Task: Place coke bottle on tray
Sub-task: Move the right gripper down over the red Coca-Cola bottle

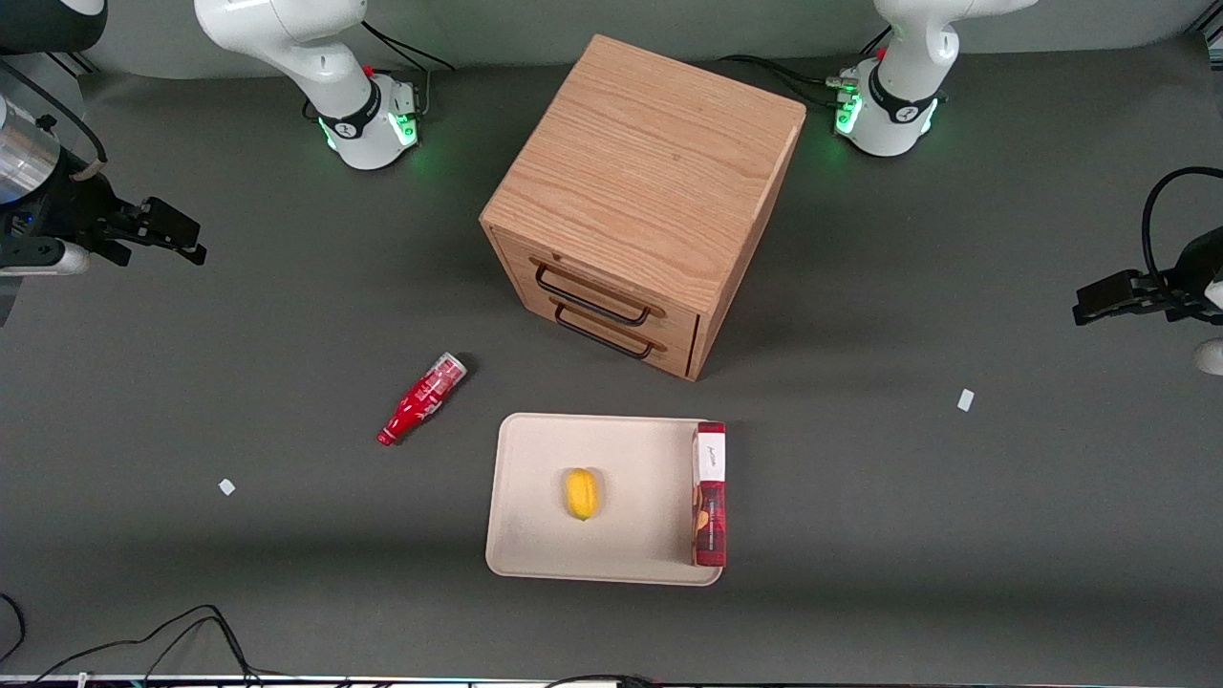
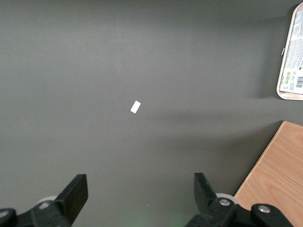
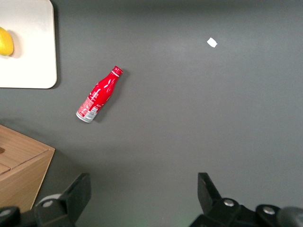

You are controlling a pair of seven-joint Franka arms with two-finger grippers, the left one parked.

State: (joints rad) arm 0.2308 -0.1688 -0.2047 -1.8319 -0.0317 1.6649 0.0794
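The coke bottle (image 1: 421,397) lies on its side on the grey table, beside the tray (image 1: 535,497) toward the working arm's end, its red cap pointing toward the front camera. It also shows in the right wrist view (image 3: 98,95), with the tray's corner (image 3: 33,52) near it. The beige tray holds a yellow lemon (image 1: 581,493) and a flat red box (image 1: 709,493). My right gripper (image 1: 177,239) hangs open and empty high above the table at the working arm's end, well away from the bottle; in the wrist view the gripper (image 3: 142,189) has bare table between its fingers.
A wooden drawer cabinet (image 1: 640,201) stands farther from the front camera than the tray, its two drawers facing the bottle and tray. Small white scraps (image 1: 226,486) (image 1: 965,399) lie on the table. Cables (image 1: 172,640) run along the front edge.
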